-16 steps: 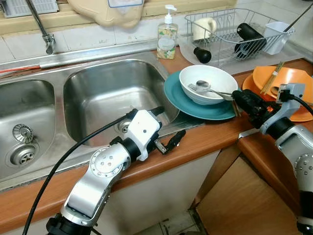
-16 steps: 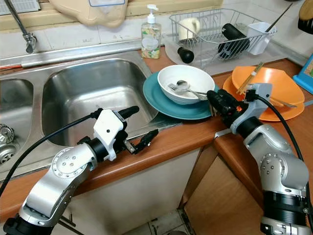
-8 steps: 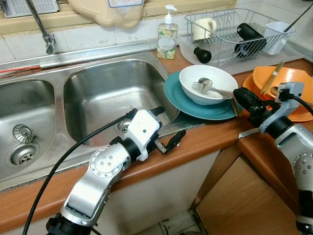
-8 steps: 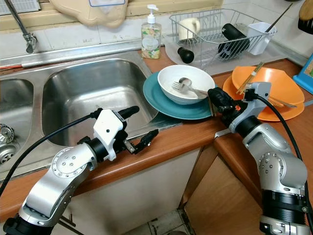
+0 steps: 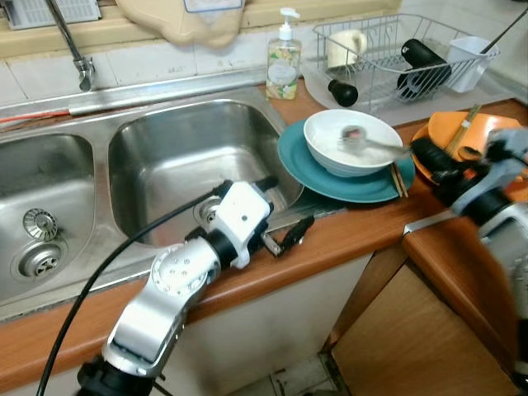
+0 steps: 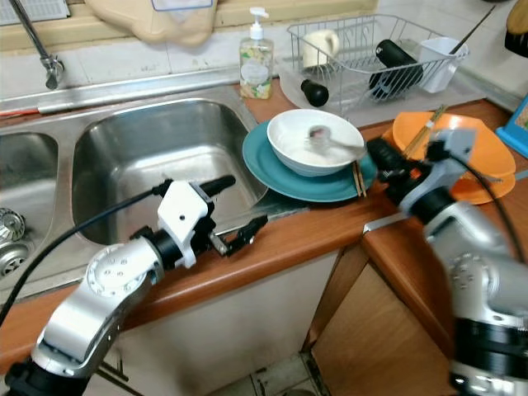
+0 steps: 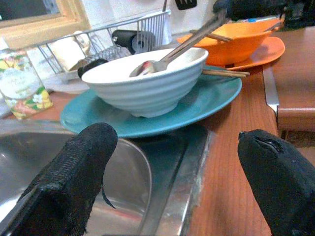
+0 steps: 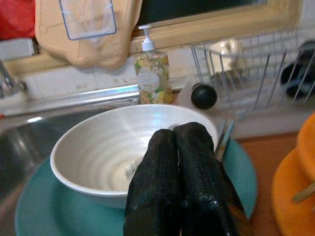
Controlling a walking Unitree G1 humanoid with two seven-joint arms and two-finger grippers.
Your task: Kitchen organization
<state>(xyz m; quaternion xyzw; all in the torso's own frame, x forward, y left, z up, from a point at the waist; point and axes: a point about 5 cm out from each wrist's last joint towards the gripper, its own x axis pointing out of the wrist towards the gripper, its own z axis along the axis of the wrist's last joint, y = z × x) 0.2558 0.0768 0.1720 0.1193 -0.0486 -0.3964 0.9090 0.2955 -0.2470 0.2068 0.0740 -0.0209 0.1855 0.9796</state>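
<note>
Head views: my right gripper (image 6: 381, 154) sits at the white bowl's (image 5: 351, 142) rim, pinching a spoon (image 5: 367, 142) lying inside. Left wrist: my left gripper (image 7: 179, 162) gapes short of the bowl. Right wrist: closed fingers (image 8: 189, 162) above the bowl.

Blurred right arm over the counter, right gripper (image 6: 384, 157) just beside the white bowl (image 6: 316, 142), pinching the handle of a spoon (image 6: 330, 139) whose head sits in the bowl. Bowl on a teal plate (image 6: 289, 175), chopsticks (image 6: 358, 177) on the plate's rim. Orange dishes (image 6: 474, 144) behind the arm. Left gripper (image 6: 235, 210) parted, at the edge of the steel sink (image 6: 132, 157). Soap bottle (image 6: 256, 59) and dish rack (image 6: 371, 54) behind.
</note>
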